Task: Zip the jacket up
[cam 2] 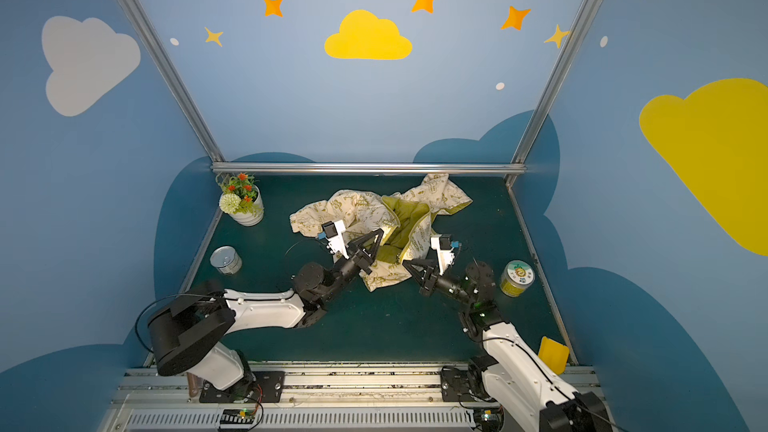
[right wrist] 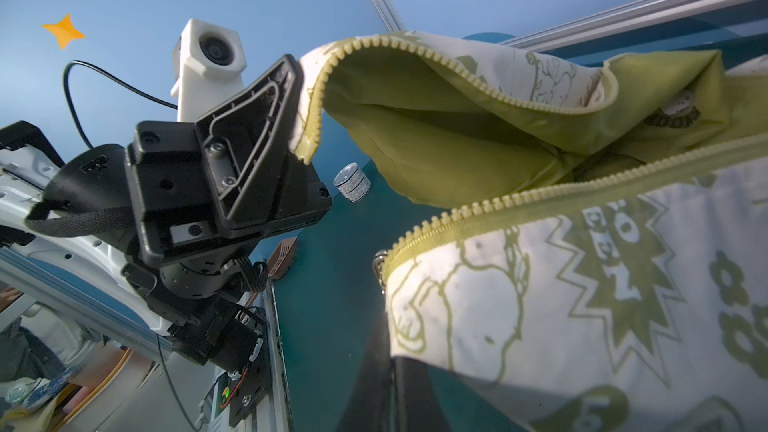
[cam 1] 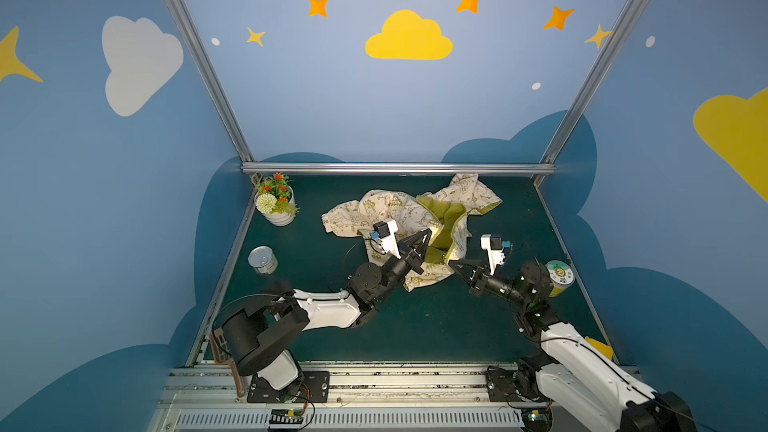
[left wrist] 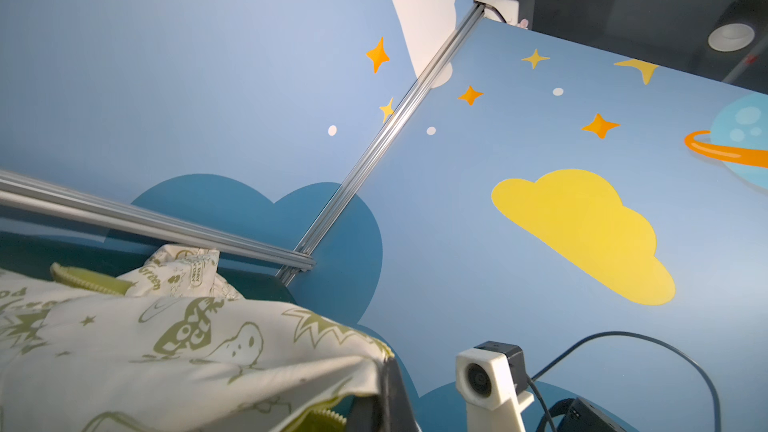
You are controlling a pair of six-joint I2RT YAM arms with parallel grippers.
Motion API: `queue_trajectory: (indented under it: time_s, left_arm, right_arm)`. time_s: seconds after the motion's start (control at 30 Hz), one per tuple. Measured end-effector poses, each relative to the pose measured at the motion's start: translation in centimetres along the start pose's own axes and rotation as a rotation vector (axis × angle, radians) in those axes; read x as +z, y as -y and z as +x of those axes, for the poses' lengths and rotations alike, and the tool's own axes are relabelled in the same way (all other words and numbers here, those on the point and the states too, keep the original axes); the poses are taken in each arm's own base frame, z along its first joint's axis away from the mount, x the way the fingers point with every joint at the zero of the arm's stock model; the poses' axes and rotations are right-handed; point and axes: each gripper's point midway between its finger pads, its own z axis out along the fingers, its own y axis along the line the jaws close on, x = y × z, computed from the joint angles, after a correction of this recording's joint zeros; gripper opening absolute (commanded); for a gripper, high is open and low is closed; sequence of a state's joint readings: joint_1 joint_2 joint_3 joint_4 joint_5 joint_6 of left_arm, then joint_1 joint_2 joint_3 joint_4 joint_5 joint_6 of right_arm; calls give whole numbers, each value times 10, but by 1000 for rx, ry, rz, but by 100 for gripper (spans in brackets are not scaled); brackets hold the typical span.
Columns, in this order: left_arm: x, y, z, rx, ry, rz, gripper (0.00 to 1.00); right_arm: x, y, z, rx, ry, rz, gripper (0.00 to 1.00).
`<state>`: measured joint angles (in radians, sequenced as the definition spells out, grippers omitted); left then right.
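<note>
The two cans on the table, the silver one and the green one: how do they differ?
The silver can has a plain shiny top; the green can has a printed white-and-green lid. The silver can stands at the left, near the flower pot; the green can stands at the right, beside the right arm. Both stand upright, apart from the jacket.

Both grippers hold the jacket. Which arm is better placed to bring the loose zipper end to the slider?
Left, probably: the left gripper pinches the jacket at the loose zipper end; the right gripper grips it close to the slider.
</note>
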<state>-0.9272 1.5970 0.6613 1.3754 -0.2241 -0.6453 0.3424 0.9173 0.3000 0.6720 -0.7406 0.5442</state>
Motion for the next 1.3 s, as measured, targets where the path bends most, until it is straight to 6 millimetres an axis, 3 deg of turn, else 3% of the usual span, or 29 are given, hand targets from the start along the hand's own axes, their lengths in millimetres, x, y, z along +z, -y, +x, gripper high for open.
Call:
queue_trajectory:
  time_s: [0.2,0.53,0.87,1.1,1.3]
  left_arm:
    - [17,14,-28,29,66,45,3]
    - [37,40,-66,-5,163,108,3]
    - [35,49,-72,-122,154,144,3]
    - [23,74,-102,-127,191,212,3]
    - [21,87,-112,-83,201,257,3]
  right_arm:
    - [7,-22,-38,-43,89,-93,0]
    - [-14,-82,-87,-212,220,-176,0]
    - [0,-78,-92,-224,193,-200,0]
    - [6,-93,-115,-220,215,-264,0]
    - [13,-104,-123,-168,204,-332,0]
